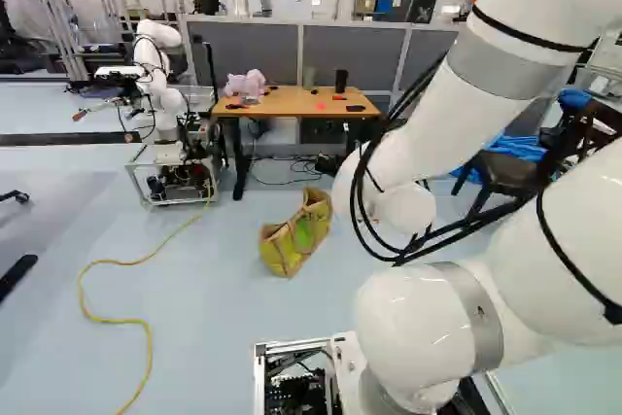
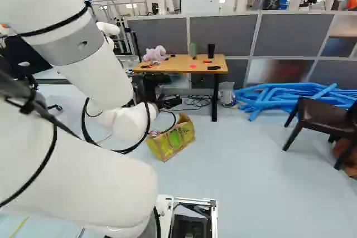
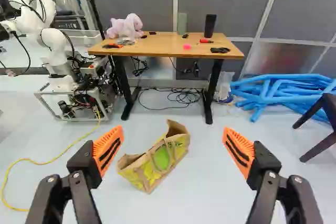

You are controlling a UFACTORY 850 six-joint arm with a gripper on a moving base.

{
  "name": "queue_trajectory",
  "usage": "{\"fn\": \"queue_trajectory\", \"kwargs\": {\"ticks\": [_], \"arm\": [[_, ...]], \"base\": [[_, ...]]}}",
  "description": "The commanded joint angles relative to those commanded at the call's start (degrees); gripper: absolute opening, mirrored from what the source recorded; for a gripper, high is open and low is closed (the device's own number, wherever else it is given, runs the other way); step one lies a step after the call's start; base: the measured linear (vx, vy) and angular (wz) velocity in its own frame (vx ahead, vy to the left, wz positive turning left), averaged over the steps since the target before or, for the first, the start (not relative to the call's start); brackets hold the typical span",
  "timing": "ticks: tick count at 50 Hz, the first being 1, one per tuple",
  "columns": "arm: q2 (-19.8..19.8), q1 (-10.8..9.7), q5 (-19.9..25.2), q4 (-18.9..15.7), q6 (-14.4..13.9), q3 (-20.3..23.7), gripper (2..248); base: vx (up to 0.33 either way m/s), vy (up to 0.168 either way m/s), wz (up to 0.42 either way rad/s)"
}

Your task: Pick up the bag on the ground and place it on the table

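One yellow and brown bag (image 3: 153, 165) is recorded on the floor (image 3: 199, 195), ahead of the gripper (image 2: 170, 93) and short of the counter (image 3: 157, 51). We find the gripper released, its two orange-padded fingers wide apart with nothing between them. On the counter we note a pink plush toy (image 3: 126, 27), a green cylinder (image 3: 182, 23) and a black cylinder (image 3: 210, 24). We observe blue tubes (image 3: 273, 90) to the counter's right and another robot (image 3: 55, 51) to its left.

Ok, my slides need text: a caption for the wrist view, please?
Open gripper facing a yellow and tan bag on the floor, a table beyond.
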Motion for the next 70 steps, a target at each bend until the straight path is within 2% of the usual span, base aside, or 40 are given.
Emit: {"fn": "queue_trajectory", "kwargs": {"ticks": [70], "arm": [[0.0,0.0,0.0,0.0,0.0,0.0,247]], "base": [[0.018,0.004,0.019]]}}
